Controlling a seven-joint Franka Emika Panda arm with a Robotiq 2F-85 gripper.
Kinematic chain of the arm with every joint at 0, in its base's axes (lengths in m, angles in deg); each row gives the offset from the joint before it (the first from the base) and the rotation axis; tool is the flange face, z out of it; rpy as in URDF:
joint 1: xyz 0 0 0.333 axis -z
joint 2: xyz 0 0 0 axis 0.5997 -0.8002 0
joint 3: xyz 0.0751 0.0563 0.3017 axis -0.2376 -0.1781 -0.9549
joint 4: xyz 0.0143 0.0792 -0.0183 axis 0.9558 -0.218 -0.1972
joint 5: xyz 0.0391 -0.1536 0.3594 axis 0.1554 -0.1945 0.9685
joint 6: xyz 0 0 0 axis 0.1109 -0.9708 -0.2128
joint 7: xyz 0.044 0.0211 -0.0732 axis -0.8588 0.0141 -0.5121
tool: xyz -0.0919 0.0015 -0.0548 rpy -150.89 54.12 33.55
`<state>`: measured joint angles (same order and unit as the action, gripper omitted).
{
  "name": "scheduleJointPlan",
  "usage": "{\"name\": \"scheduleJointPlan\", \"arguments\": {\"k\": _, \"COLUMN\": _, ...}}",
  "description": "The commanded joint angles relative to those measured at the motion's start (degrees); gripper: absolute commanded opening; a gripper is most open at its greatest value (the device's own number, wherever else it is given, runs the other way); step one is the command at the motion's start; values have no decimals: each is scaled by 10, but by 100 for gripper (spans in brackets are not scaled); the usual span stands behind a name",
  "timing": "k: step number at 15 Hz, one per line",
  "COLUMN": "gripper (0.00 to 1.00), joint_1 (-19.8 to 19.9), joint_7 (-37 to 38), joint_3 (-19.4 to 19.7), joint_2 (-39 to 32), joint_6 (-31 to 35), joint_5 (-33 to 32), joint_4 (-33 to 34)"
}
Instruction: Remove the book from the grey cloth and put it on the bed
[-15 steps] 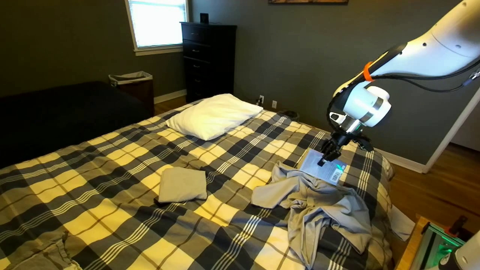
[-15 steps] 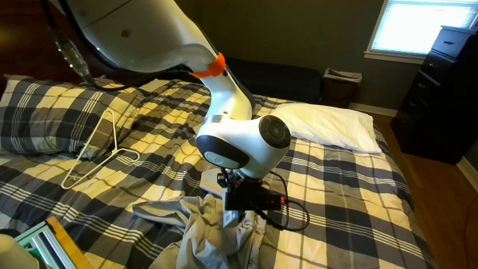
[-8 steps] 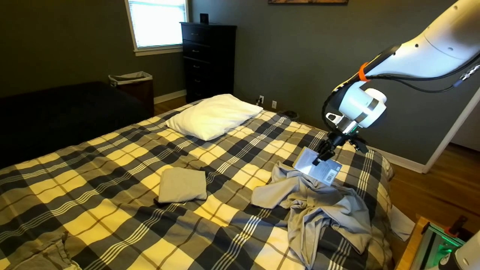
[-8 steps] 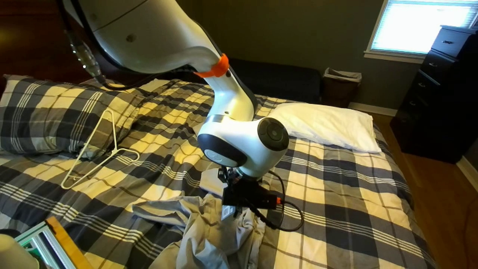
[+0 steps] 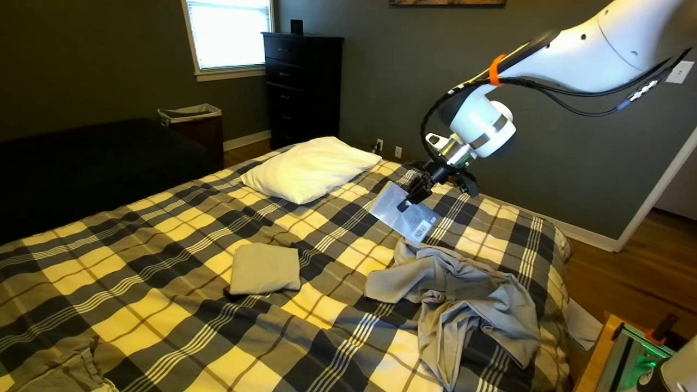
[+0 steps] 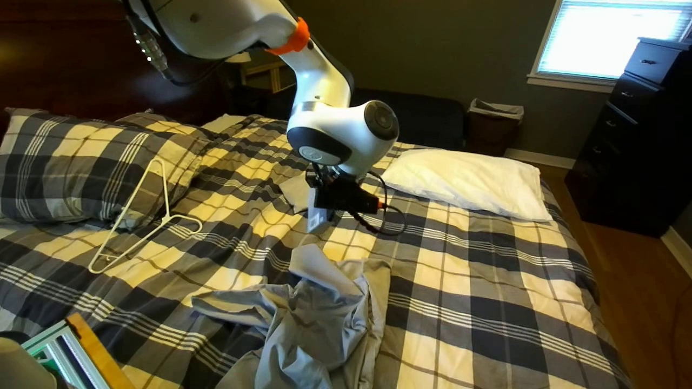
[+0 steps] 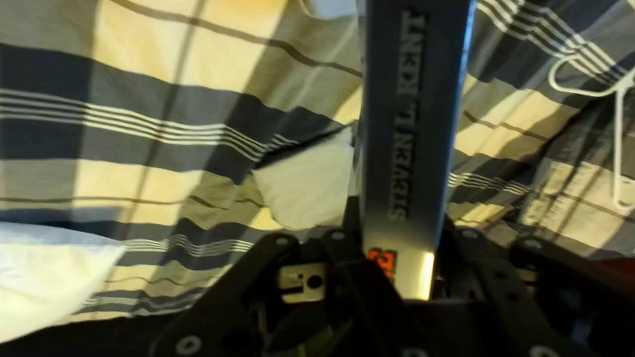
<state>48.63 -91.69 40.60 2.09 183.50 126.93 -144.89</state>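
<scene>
There's the window [image 5: 228, 35] at eleven o'clock in an exterior view, window [image 6: 616, 40] at two in an exterior view, both set back, peering down on the shared bed [image 5: 179, 261], while the wrist view faces down close, gripper [image 7: 400, 220] at six!

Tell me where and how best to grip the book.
Probably pinch the book across its thickness, coming from the spine side, as the gripper does: the spine is narrow and faces the gripper, and the book looks flat-sided.

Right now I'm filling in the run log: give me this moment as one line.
jaws: gripping book | book: held above bed, off rumpled grey cloth | placing on bed: not yet done
</scene>
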Motion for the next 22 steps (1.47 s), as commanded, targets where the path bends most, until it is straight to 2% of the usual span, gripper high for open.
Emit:
{"name": "scheduleJointPlan", "arguments": {"k": 1, "gripper": 8, "joint_1": -26, "joint_7": 0, "joint_3": -11, "joint_2": -41, "joint_6": -103, "joint_5": 6, "joint_4": 62}}
{"name": "scheduleJointPlan", "arguments": {"k": 3, "gripper": 8, "joint_1": -41, "joint_7": -7, "joint_3": -15, "joint_2": -58, "joint_6": -156, "joint_5": -18, "joint_4": 85}}
{"name": "scheduleJointPlan", "arguments": {"k": 4, "gripper": 8, "joint_1": -51, "joint_7": -18, "joint_3": -10, "joint_2": -61, "joint_6": -146, "joint_5": -39, "joint_4": 88}}
{"name": "scheduleJointPlan", "arguments": {"k": 5, "gripper": 31, "joint_1": -50, "joint_7": -5, "joint_3": -7, "joint_2": -40, "joint_6": -130, "joint_5": -13, "joint_4": 63}}
{"name": "scheduleJointPlan", "arguments": {"k": 9, "gripper": 31, "joint_1": -57, "joint_7": -14, "joint_3": -10, "joint_2": -58, "joint_6": -130, "joint_5": -31, "joint_4": 78}}
{"name": "scheduleJointPlan", "arguments": {"k": 10, "gripper": 8, "joint_1": -56, "joint_7": -14, "joint_3": -10, "joint_2": -58, "joint_6": -130, "joint_5": -32, "joint_4": 79}}
{"name": "scheduleJointPlan", "arguments": {"k": 12, "gripper": 8, "joint_1": -51, "joint_7": 10, "joint_3": -25, "joint_2": -93, "joint_6": -158, "joint_5": 34, "joint_4": 114}}
{"name": "scheduleJointPlan", "arguments": {"k": 14, "gripper": 8, "joint_1": -68, "joint_7": 45, "joint_3": -39, "joint_2": -143, "joint_6": -193, "joint_5": 57, "joint_4": 166}}
{"name": "scheduleJointPlan", "arguments": {"k": 19, "gripper": 8, "joint_1": -140, "joint_7": 184, "joint_3": -74, "joint_2": -259, "joint_6": -240, "joint_5": 35, "joint_4": 281}}
{"name": "scheduleJointPlan", "arguments": {"k": 20, "gripper": 8, "joint_1": -161, "joint_7": 225, "joint_3": -76, "joint_2": -275, "joint_6": -232, "joint_5": 26, "joint_4": 296}}
{"name": "scheduleJointPlan", "arguments": {"k": 21, "gripper": 8, "joint_1": -187, "joint_7": 270, "joint_3": -71, "joint_2": -284, "joint_6": -194, "joint_5": 16, "joint_4": 304}}
{"name": "scheduleJointPlan", "arguments": {"k": 22, "gripper": 8, "joint_1": -201, "joint_7": 309, "joint_3": -71, "joint_2": -298, "joint_6": -191, "joint_5": 3, "joint_4": 319}}
